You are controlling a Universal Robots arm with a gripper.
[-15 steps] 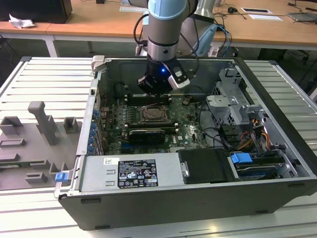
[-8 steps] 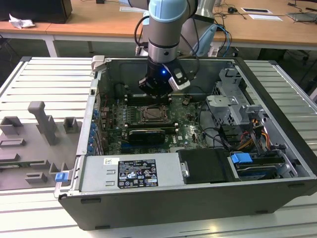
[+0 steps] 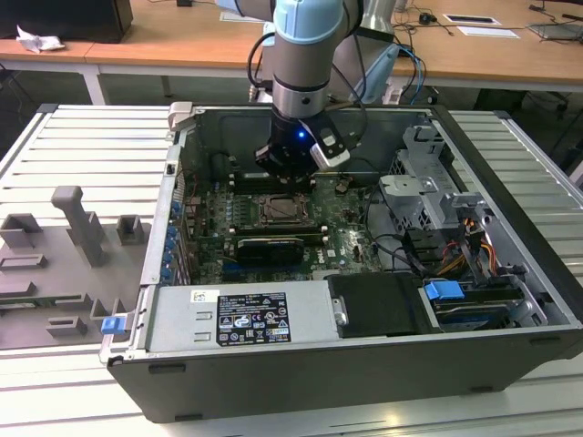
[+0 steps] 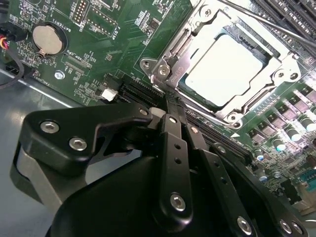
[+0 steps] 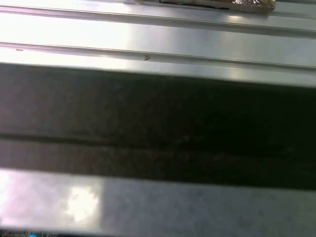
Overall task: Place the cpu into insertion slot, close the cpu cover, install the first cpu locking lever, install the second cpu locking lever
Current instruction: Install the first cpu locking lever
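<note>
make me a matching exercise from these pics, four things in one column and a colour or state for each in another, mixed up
Things:
1. cpu
2. cpu cover
3. coin battery
4. gripper

States:
A. round and silvery, set in a black holder on the green board
B. black, close to a corner of the socket
C. pale grey face, lying in the insertion slot
D. silver frame, folded down around the chip

Pairs: 1-C, 2-D, 3-A, 4-B

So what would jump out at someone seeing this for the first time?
The open computer case on the ribbed metal table, with the robot's gripper lowered inside over the green circuit board. In the second wrist view, the pale cpu sits in its socket under the silver cpu cover.
</note>
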